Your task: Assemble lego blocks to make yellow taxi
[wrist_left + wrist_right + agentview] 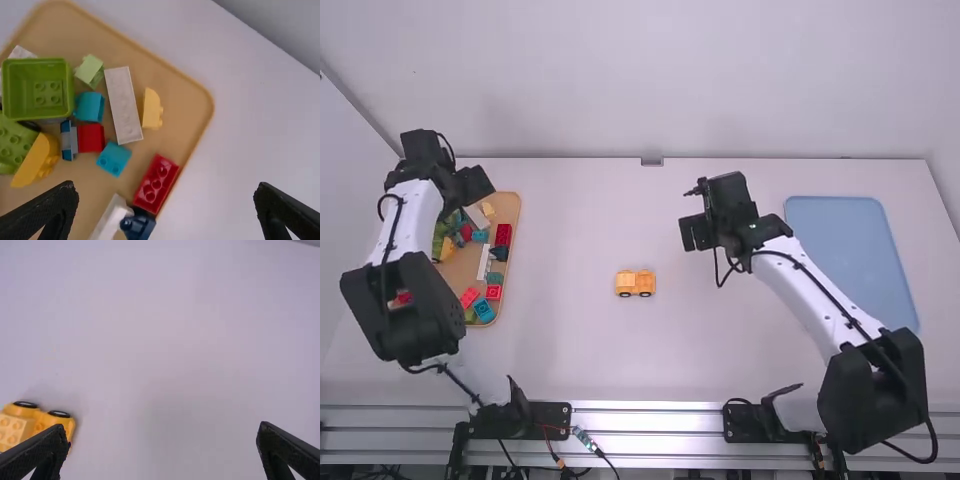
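Observation:
My left gripper (pixel 472 190) is over the far end of the block tray; in the left wrist view the left gripper (pixel 167 212) stands open with blocks below it. A small yellow-orange car (pixel 635 283) with black wheels sits upright on the middle of the table, and the right wrist view has the car (pixel 36 426) beside one fingertip. My right gripper (pixel 697 233) is to the car's upper right, above bare table; up close the right gripper (pixel 164 435) is open and holds nothing. Yellow curved blocks (pixel 151 109) lie in the tray.
The tan tray (pixel 510 270) at the left holds several red, green, teal, white and yellow blocks, including a red brick (pixel 157 184) and a green open box (pixel 48 100). A flat blue tray (pixel 850 250) lies at the right.

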`<state>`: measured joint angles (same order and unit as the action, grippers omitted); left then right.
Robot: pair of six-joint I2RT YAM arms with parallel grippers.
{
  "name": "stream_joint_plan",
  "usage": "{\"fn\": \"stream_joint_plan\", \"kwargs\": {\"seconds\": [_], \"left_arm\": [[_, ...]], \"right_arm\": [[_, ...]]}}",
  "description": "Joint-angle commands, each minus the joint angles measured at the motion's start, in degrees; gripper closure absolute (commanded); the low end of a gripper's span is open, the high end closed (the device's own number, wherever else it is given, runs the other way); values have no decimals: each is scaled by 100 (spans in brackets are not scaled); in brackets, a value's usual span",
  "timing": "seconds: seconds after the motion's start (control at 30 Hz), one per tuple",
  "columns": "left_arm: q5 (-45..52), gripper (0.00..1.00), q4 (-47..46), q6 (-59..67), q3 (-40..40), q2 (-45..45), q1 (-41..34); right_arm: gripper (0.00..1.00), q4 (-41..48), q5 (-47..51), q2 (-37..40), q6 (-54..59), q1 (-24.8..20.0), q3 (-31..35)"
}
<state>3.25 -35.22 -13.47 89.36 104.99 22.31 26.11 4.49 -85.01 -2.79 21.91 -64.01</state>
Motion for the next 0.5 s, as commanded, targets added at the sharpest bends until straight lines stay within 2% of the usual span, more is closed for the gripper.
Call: {"fn": "stream_joint_plan", "kwargs": {"seconds": [0.0,0.23,0.43,0.47], "left_arm": [[208,7,-229,142,549,446,-85],[374,11,-1064,92,2024,1758,-96],[275,12,-1799,94,3202,2846,-114],[212,15,-1926,90,3436,3082,-133]], "right_arm": [[1,10,104,78,-44,-157,-155],[1,84,15,76,-44,-431,-155],[1,51,24,78,-44,-428,-79],[1,-29,17,76,-39,-442,-22]]}}
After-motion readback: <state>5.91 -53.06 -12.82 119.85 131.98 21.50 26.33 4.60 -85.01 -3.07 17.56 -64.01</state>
